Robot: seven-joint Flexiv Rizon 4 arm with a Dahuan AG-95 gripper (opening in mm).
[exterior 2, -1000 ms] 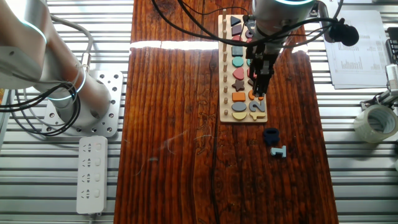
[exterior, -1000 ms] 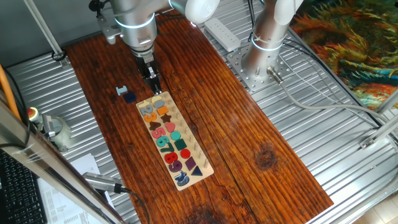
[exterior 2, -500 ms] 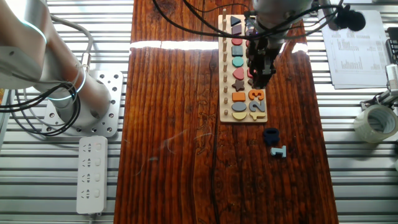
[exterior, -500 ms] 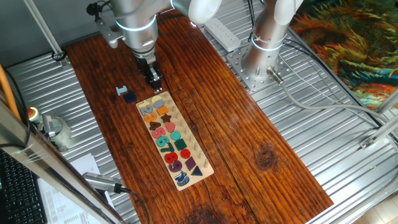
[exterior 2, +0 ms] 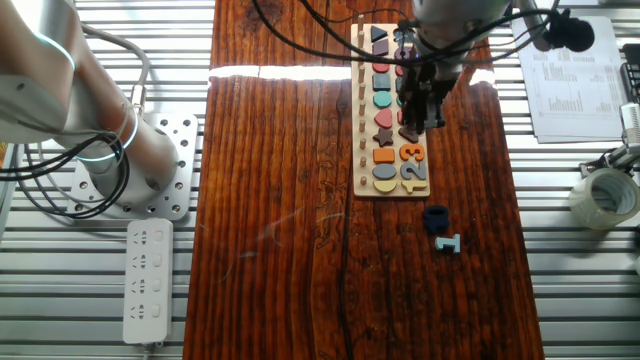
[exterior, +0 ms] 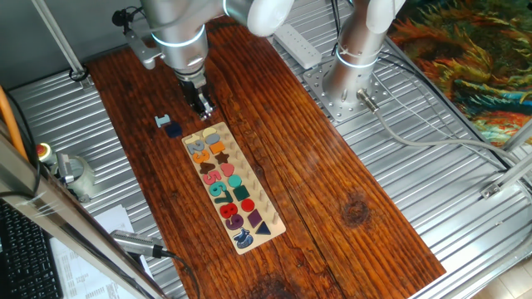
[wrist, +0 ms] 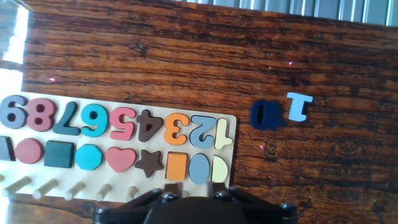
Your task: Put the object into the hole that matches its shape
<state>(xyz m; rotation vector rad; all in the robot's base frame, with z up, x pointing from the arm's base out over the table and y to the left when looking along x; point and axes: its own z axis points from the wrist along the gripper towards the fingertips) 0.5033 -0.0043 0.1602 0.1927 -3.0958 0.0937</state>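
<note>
Raised above the near end of the puzzle board [exterior: 233,188], the hand [exterior: 203,109] carried nothing, and its fingers were partly open: both fixed views showed them only as a dark narrow stub, but the hand view caught both fingertips at the bottom edge, with a gap between them. The navy piece [wrist: 266,114] lay flat on the wooden surface [exterior 2: 290,150], off the board's short end, beyond the pale "1" at the row's end, with the smaller pale grey-blue piece [wrist: 299,107] just beside it on the far side. In the other fixed view the navy piece [exterior 2: 435,218] sat near the board [exterior 2: 391,108] but clear of it, well short of the surface's edge. I judged the step in hand to be the approach to the pick, the piece untouched and not yet under the fingers. The next move would call for shifting the hand sideways off the board until it stood over the piece, then lowering with the fingers astride its narrower span. From the hand view its outline read as a rounded zero, its long axis seeming to run roughly across the line of digits, though the difference between length and width was slight. Which hole would take it I could not make out.
</note>
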